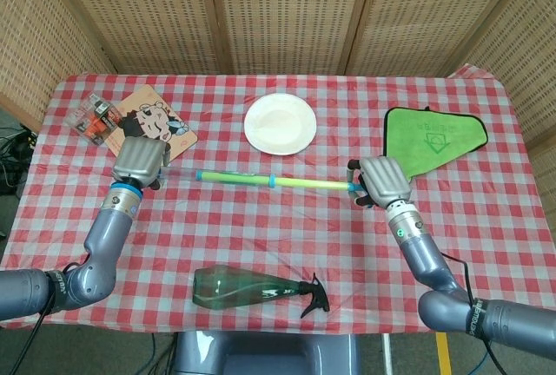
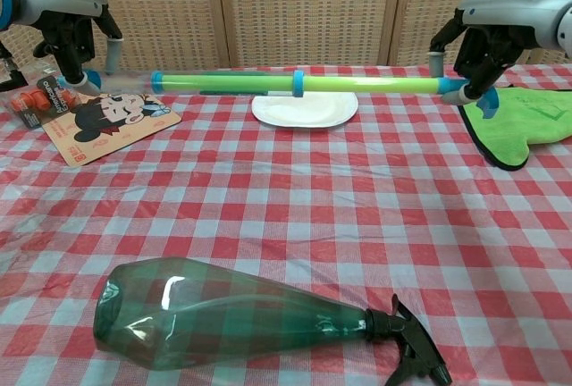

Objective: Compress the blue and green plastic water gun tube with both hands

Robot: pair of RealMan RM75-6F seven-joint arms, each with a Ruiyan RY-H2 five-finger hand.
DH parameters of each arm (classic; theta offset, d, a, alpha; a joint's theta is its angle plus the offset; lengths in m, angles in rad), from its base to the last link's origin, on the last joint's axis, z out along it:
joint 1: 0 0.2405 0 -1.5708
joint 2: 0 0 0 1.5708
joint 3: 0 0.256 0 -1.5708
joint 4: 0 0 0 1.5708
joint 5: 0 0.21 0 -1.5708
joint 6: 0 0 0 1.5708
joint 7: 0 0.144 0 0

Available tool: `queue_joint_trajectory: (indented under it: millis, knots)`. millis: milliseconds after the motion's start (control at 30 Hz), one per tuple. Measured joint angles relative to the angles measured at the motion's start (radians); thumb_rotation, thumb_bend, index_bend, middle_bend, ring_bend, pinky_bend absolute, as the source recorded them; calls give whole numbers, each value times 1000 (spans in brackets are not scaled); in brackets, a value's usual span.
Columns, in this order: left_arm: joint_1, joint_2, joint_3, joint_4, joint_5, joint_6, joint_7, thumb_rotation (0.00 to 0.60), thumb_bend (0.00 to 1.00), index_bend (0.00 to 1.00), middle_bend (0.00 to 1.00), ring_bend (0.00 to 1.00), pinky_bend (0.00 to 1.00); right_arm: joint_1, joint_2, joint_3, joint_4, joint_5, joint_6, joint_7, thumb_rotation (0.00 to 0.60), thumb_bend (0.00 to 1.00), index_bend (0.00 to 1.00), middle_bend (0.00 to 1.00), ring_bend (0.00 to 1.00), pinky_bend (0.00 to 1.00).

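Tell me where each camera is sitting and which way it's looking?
Head view: high up, looking down on the table; both arms and hands show, left hand, right hand.
Chest view: low at the table edge, looking across at the wicker wall; only the hands show.
Shared: the water gun tube held at both ends, white plate, spray bottle.

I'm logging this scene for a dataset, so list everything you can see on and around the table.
water gun tube: 1, blue and green with a clear end, held above the table between both hands
plate: 1, white, far centre
cloth: 1, green, far right
cartoon card: 1, far left
small packet: 1, red and black, left of the card
spray bottle: 1, green with black trigger, lying near front edge
tablecloth: 1, red-white check
left robot hand: 1, grey, grips the clear end
right robot hand: 1, grey, grips the green end
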Motion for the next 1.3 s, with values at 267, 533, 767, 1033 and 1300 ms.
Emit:
queue_joint_trajectory:
  millis: [267,533,767,1033,1300]
  knots:
    - [-23,-32,-15,5,-43,15,12,600,349,592,876,800,687,12,-10,0,-11,4,4,-14,600,503,797,1000,918,450]
    - [-36,-56,-27,8,-62,32,18,600,349,593,876,800,688,23,-20,0,-12,7,2,-20,600,503,797,1000,919,450]
    - [-48,-76,-38,4,-73,51,27,600,349,593,876,800,687,35,-31,-1,-11,12,-2,-27,600,503,797,1000,919,450]
    - [-58,-88,-50,2,-81,56,33,600,348,593,876,800,688,46,-37,-1,-12,12,-2,-33,600,503,797,1000,919,450]
    - [-60,-93,-54,2,-82,60,34,600,348,593,876,800,687,53,-44,-3,-11,17,-1,-36,600,503,797,1000,918,450]
